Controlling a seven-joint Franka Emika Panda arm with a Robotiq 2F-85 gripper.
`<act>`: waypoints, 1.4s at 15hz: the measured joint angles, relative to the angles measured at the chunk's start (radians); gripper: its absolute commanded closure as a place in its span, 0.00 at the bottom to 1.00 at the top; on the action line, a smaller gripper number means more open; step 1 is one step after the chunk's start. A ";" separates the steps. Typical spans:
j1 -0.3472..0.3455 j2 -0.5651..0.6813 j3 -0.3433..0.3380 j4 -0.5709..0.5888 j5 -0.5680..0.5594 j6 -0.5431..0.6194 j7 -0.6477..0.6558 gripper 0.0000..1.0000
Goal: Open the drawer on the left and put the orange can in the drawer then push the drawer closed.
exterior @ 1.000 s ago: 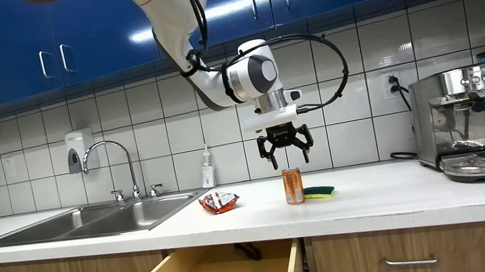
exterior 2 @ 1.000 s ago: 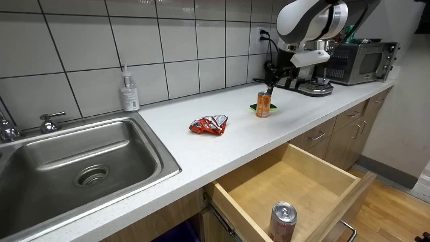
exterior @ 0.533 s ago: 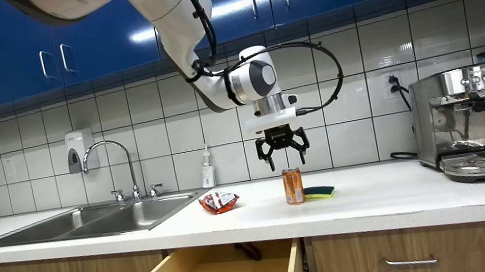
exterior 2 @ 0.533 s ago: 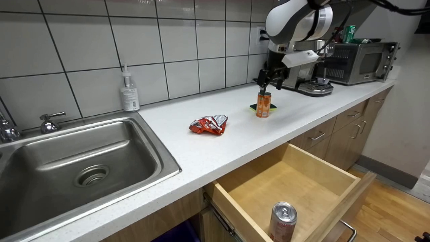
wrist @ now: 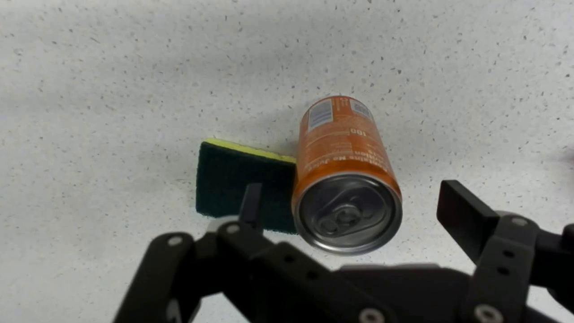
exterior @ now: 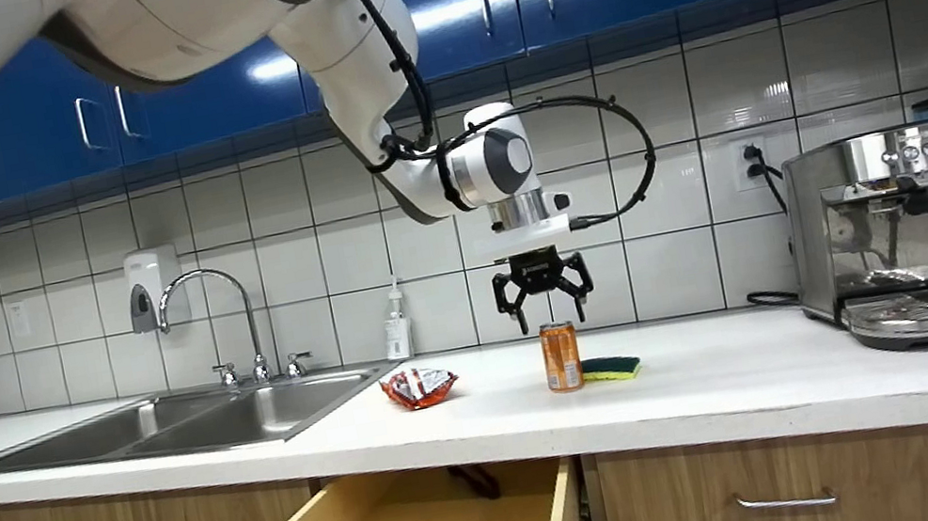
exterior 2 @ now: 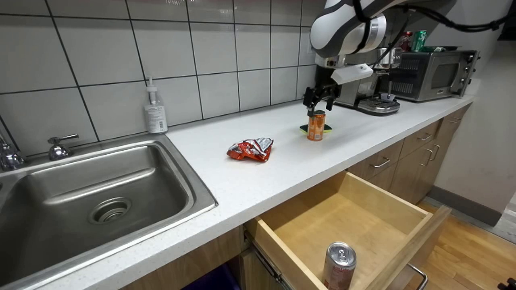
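1. Claw (exterior: 552, 321): is hanging at or just above the top of the orange can (exterior: 561, 358), exact height unclear; fingers (wrist: 464, 215) are standing apart, gripping nothing.
2. Orange can: is standing upright on the counter (exterior: 729, 357), beside the sponge (wrist: 233, 175).
3. Drawer (exterior 2: 350, 213): is standing open, holding another can (exterior 2: 340, 268).
4. Step, as judged: reaching for the orange can. Good practice: keeping it midway between fingers, lowering straight, avoiding the sponge, closing evenly.
5. Since a second ago: claw is sitting lower and slightly further left in both exterior views; orange can and drawer are staying put.
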 measured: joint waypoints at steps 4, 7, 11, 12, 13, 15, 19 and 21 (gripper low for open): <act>0.000 0.044 0.001 0.054 -0.001 -0.025 -0.005 0.00; 0.000 0.071 0.003 0.087 -0.001 -0.038 -0.011 0.00; -0.002 0.098 0.003 0.119 -0.001 -0.053 -0.016 0.00; -0.003 0.103 0.004 0.125 -0.001 -0.058 -0.018 0.00; -0.004 0.108 0.004 0.131 -0.001 -0.063 -0.020 0.00; -0.008 0.117 0.004 0.144 -0.001 -0.070 -0.025 0.00; -0.015 0.131 0.005 0.163 -0.001 -0.082 -0.038 0.28; -0.018 0.140 0.006 0.174 -0.001 -0.085 -0.046 0.42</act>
